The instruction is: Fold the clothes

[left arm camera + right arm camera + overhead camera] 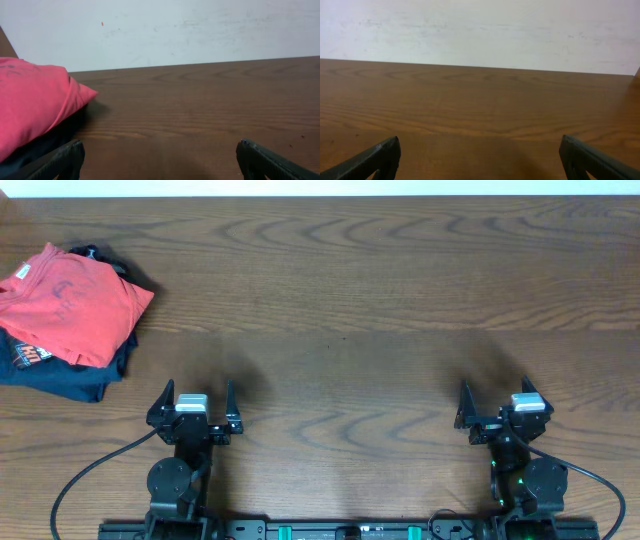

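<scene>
Both jaws are wide open w/ nothing in them: my left gripper (199, 390) is at 7 o'clock on the table (340, 300), my right gripper (495, 388) at 5 o'clock. The coral T-shirt (75, 305) lies bunched at 10 o'clock atop a dark garment (70, 380), well apart from both grippers.
</scene>
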